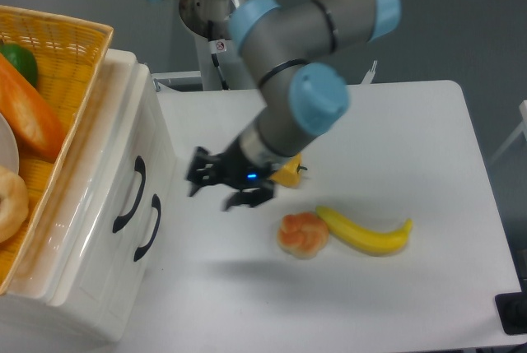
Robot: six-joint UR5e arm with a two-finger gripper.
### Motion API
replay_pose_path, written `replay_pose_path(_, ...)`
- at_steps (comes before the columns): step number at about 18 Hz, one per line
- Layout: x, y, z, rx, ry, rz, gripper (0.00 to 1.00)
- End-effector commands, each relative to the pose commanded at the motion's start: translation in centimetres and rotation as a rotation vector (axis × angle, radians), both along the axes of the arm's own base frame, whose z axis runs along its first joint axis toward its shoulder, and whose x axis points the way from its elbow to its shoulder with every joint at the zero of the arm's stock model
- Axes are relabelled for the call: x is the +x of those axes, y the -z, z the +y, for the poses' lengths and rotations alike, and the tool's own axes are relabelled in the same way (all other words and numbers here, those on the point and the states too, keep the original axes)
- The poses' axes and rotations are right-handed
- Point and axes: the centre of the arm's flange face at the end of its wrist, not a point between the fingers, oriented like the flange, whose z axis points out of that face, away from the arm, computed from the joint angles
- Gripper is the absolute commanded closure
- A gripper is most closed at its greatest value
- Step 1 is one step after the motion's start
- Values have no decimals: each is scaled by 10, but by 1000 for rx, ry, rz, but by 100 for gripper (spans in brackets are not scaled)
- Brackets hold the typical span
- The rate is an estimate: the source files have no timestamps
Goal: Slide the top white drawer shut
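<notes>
Beside the cabinet my gripper (216, 189) hangs open, holding nothing. Top white drawer (123, 164) sits flush (two black handles (130, 193), one per drawer).

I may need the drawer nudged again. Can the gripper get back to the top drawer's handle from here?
Probably yes: the gripper hangs just off the top white drawer, with only bare tabletop between.

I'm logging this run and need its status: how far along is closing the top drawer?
Done, by the look of it: the top drawer sits flush with the lower drawer front, their two black handles side by side. Nothing is in hand: the gripper hangs over the table, apart from the cabinet, jaws open and empty. Nothing visible is left to do.
</notes>
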Motion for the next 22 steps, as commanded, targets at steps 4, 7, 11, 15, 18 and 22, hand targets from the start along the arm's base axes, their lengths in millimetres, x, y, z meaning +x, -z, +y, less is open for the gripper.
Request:
replay_pose_path(4,-56,-2,-57,-80,-61,112,0)
replay_pose_path(7,-92,9,-106,-183,-1,187,0)
replay_pose_path(11,-131,21,-142,-184,184,298,0)
replay_pose_path(15,-154,50,-149,-227,494,393,0)
replay_pose_path(18,-167,65,-148,-226,634,434,0)
replay_pose_path(22,-186,75,-171,-224,697,434,0)
